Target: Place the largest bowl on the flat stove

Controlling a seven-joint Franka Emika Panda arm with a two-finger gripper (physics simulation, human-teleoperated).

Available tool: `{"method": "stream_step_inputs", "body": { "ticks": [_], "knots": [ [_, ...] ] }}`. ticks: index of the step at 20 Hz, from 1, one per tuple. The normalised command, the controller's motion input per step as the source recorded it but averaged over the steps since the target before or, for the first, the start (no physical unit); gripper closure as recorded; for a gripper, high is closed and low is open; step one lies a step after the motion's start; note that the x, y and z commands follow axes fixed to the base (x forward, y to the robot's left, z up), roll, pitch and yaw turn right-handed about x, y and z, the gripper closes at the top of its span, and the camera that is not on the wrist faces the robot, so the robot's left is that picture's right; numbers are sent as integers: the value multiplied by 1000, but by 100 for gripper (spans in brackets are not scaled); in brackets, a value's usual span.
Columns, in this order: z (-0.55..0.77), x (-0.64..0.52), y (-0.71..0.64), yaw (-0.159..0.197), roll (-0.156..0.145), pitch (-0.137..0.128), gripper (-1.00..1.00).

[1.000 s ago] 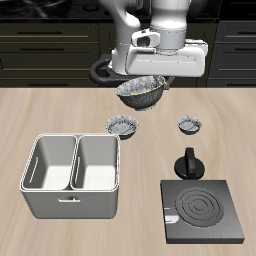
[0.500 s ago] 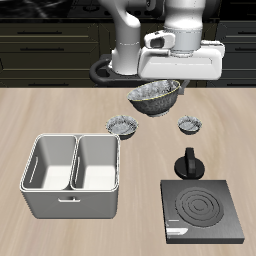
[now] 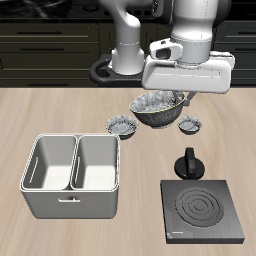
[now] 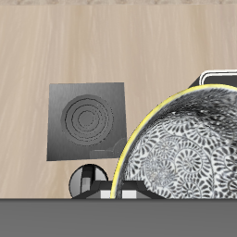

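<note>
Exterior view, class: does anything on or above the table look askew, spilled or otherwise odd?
Only the largest bowl: it hangs tilted in the air under the end effector, not level. The two smaller bowls, the bin and the stove sit flat and undamaged. Nothing spilled.

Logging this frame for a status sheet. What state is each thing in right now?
largest bowl: lifted off the table, tilted, held at its rim
gripper: jaws shut on the largest bowl
flat stove: on the table, burner bare
medium bowl: upright on the table
smallest bowl: upright on the table
grey bin: both compartments empty
</note>
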Motion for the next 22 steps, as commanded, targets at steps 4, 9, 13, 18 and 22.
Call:
{"method": "stream_step_inputs", "body": {
  "ticks": [4, 9, 13, 18, 22],
  "knots": [
    [-59, 205, 282, 26, 17, 4, 100],
    [53, 223, 227, 11, 15, 1, 100],
    [96, 268, 116, 8, 18, 14, 100],
    [27, 305, 47, 2, -4, 16, 100],
    [-56, 341, 26, -8, -15, 40, 100]
  ]
}}
